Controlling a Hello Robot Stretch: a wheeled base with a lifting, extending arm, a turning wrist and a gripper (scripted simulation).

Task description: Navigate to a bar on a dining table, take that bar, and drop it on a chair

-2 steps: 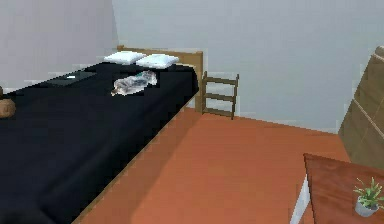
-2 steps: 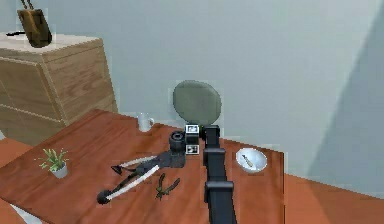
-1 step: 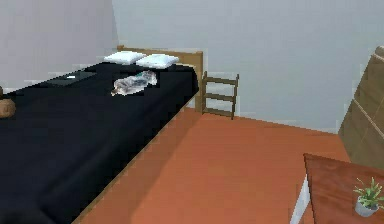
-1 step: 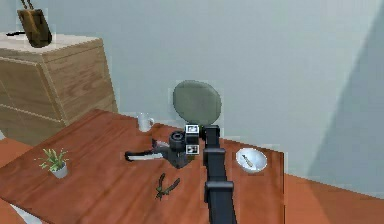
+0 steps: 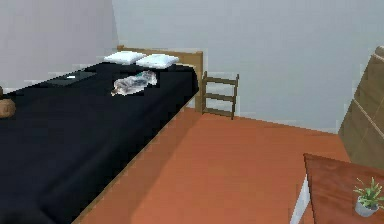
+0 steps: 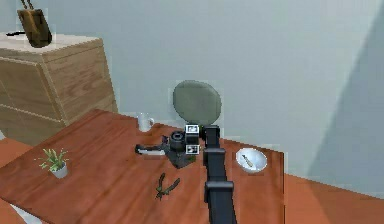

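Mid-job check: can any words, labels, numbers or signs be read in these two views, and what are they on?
No text can be read.
Two white squares: black marks that form a pattern, not letters or numbers.
Table, dresser, bed: plain surfaces, no print.

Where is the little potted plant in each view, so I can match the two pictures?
Forward view: the potted plant stands in the bottom right corner, on the reddish-brown table.
Arm side view: the potted plant stands at the left, on the same table.
Shared landmark: the wooden dresser, at the forward view's right edge and the arm side view's upper left.
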